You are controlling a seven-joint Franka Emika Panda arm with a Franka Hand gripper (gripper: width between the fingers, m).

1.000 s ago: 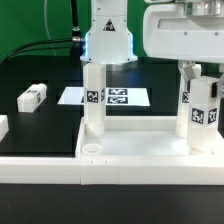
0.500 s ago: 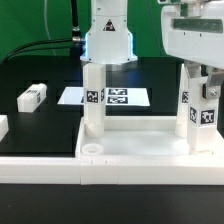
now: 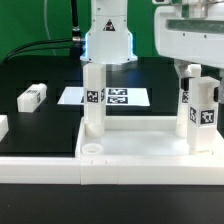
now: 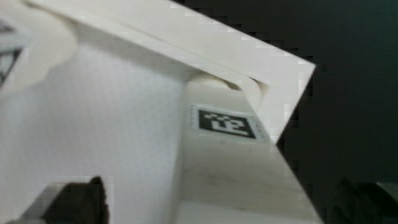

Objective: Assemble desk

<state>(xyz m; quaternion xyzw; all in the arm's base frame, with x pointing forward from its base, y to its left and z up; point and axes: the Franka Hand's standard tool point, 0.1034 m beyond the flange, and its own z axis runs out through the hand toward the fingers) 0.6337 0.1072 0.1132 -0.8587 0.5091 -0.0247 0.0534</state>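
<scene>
The white desk top (image 3: 130, 150) lies at the front with its rim up. Two white tagged legs stand upright in its rear corners, one at the exterior view's left (image 3: 93, 100) and one at its right (image 3: 200, 112). My gripper (image 3: 197, 72) hangs over the top of a third leg, in the front right corner, with its fingers astride it. In the wrist view that leg (image 4: 231, 170) and its tag (image 4: 226, 122) run between my gripper (image 4: 217, 205), whose dark fingertips (image 4: 75, 205) stand clear of the leg's sides, so it is open. A loose leg (image 3: 33, 96) lies on the black table.
The marker board (image 3: 125, 97) lies flat behind the desk top. A low white border wall (image 3: 40, 166) runs along the front. Another white part (image 3: 3, 126) shows at the left edge. An open socket (image 3: 90, 148) sits in the top's front left corner.
My gripper has opened wider above the front right leg. The leg stays upright in its corner. Nothing else has moved.
</scene>
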